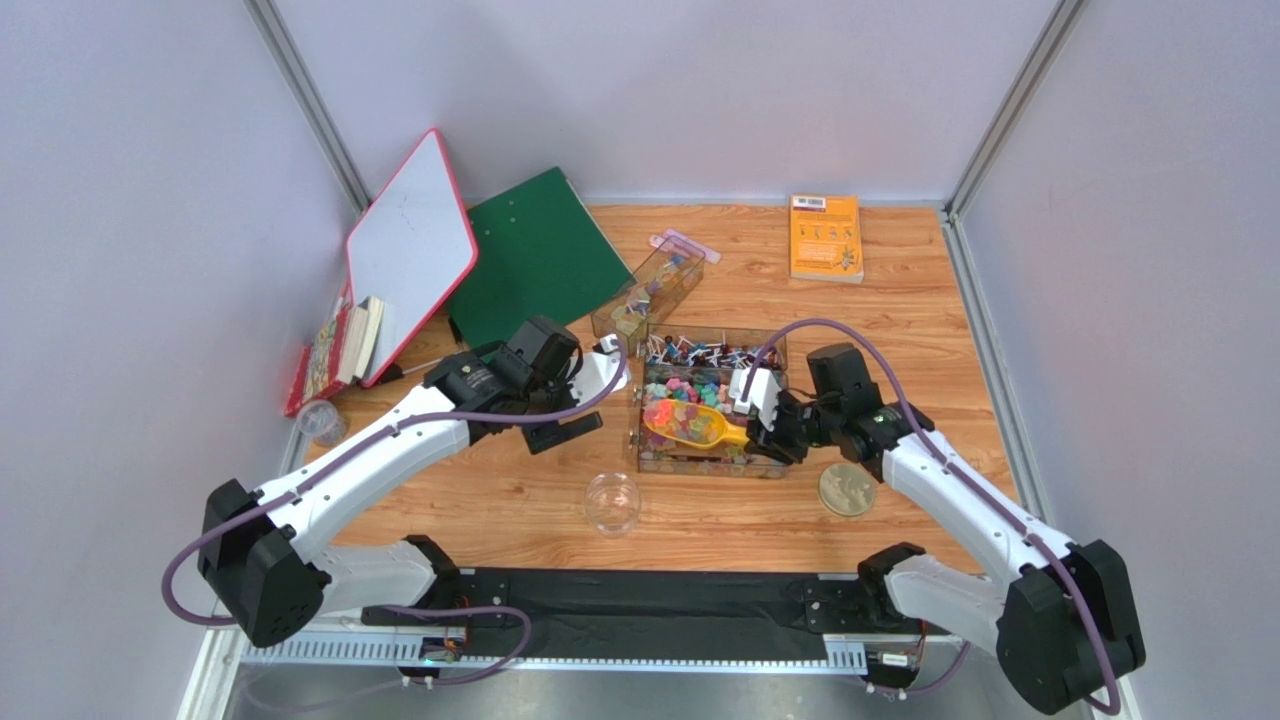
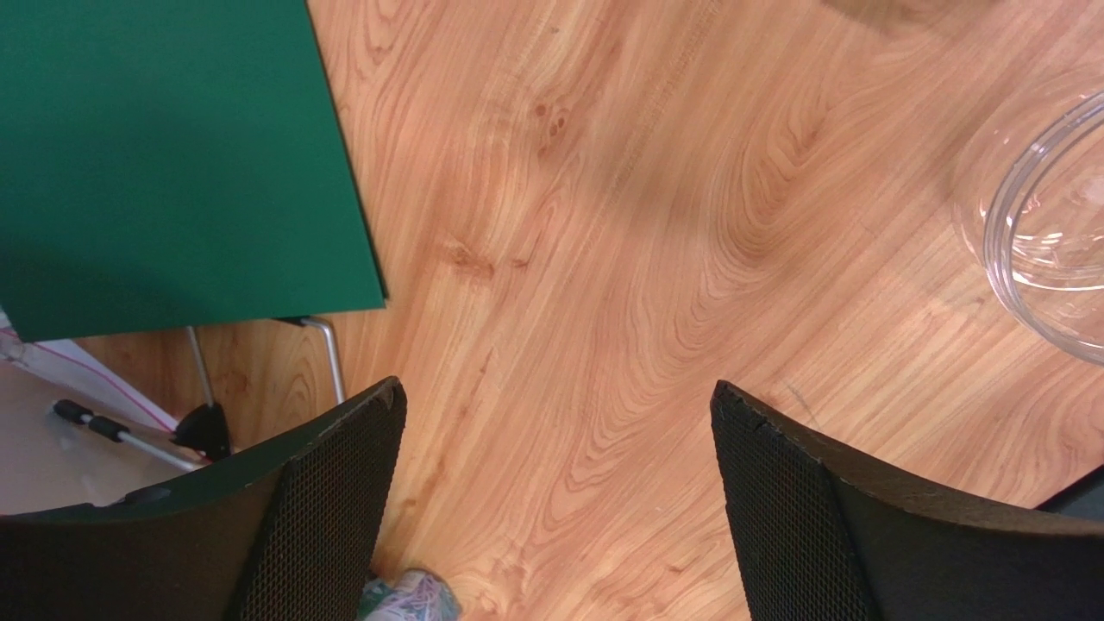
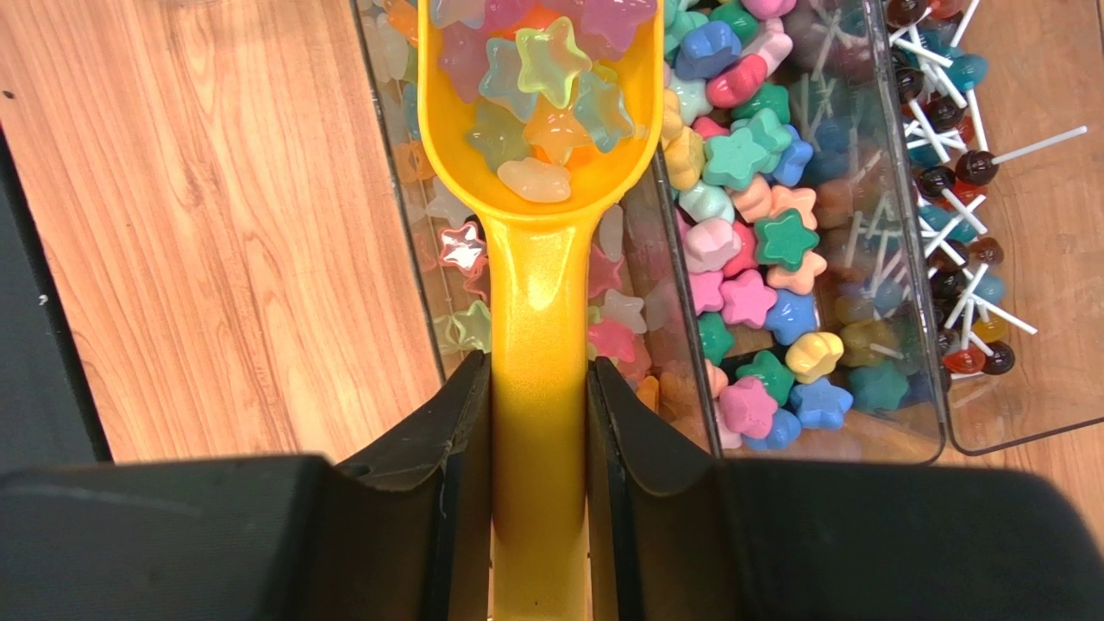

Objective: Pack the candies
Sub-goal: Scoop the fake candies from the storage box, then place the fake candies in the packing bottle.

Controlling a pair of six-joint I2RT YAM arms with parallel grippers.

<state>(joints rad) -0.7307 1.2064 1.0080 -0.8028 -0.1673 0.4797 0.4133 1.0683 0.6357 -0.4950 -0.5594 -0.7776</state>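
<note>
My right gripper (image 3: 539, 388) is pinching the handle of the yellow scoop (image 3: 537, 278), whose bowl at twelve o'clock holds star-shaped candies (image 3: 787, 239); more of them fill the clear bin (image 3: 829, 446) at one o'clock. My left gripper (image 2: 557, 440) hangs spread wide over the wooden table (image 2: 622, 259), with a clear round container (image 2: 1050, 246) at two o'clock
</note>
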